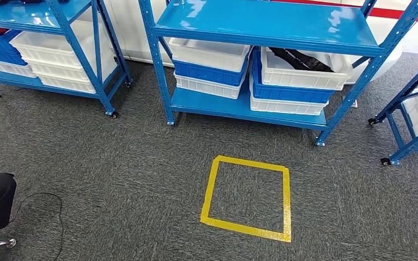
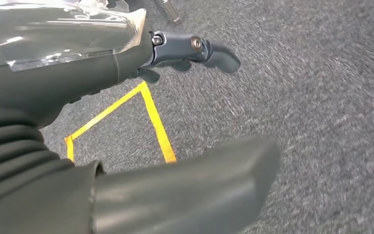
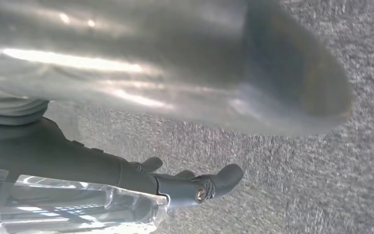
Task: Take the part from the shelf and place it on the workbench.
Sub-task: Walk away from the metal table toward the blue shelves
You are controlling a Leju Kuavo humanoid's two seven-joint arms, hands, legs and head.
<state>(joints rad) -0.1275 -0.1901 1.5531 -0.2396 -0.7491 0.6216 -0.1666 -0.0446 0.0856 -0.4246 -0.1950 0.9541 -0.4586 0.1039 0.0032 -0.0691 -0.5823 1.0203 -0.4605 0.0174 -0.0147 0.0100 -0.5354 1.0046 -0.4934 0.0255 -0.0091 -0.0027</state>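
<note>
Grey carpet (image 1: 114, 163), blue shelf (image 1: 266, 24) ahead with bins — part not yet taken; left hand (image 2: 126, 126), right hand (image 3: 141, 146) both hold nothing, fingers apart.

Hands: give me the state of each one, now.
Left hand: holds nothing, fingers apart, open, over the carpet by the yellow tape square.
Right hand: holds nothing, fingers apart, open.

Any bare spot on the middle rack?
Top blue metal shelf is bare. Lower shelf is crowded with stacked white and blue plastic bins, free only along its front edge. Grey carpet around the yellow tape square is open.
</note>
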